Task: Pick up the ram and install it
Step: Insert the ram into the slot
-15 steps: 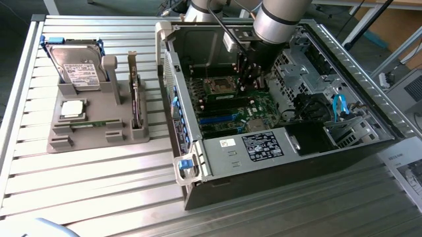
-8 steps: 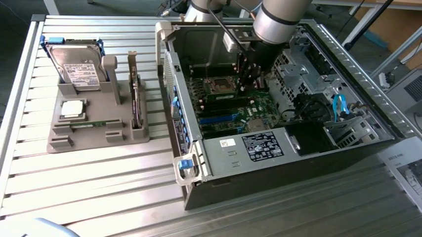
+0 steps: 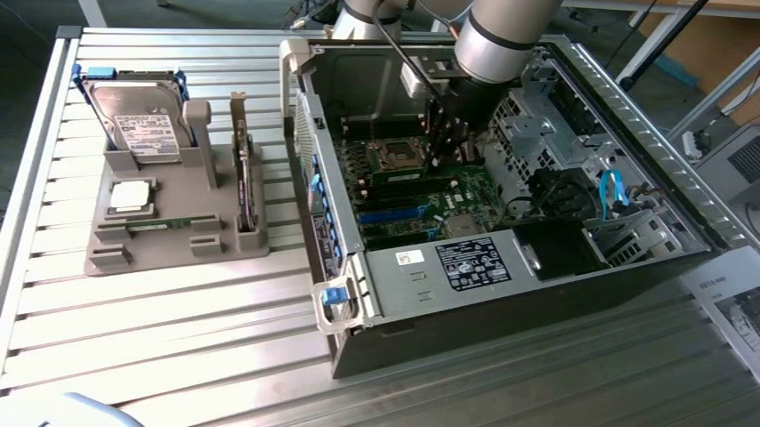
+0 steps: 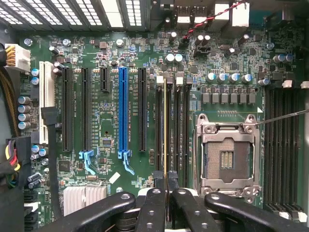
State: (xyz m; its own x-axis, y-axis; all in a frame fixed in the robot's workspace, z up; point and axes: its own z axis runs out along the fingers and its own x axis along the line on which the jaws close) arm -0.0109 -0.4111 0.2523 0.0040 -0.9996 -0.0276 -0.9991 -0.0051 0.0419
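The black two-fingered gripper [image 4: 165, 189] is shown closed on the ram [image 4: 165, 125], a long, thin green circuit-board stick seen edge-on as a narrow yellowish line between the jaws. The stick is held in line with the bank of black memory slots [image 4: 186, 130] just beside the silver-framed square processor socket [image 4: 227, 154]. Whether it is seated in a slot cannot be told. Beyond those slots from the socket, a long blue expansion slot [image 4: 123, 111] is mounted on the green motherboard [image 4: 106, 63]. The grey robot arm [image 3: 493, 40] is shown extending into the open dark computer case [image 3: 475, 329], ending near the socket. Well apart from the socket, outside the case on the exterior view's left, a grey plastic holder [image 3: 155, 253] is set on the ribbed metal table [image 3: 178, 338], with a silver hard drive [image 3: 141, 124] standing in it.
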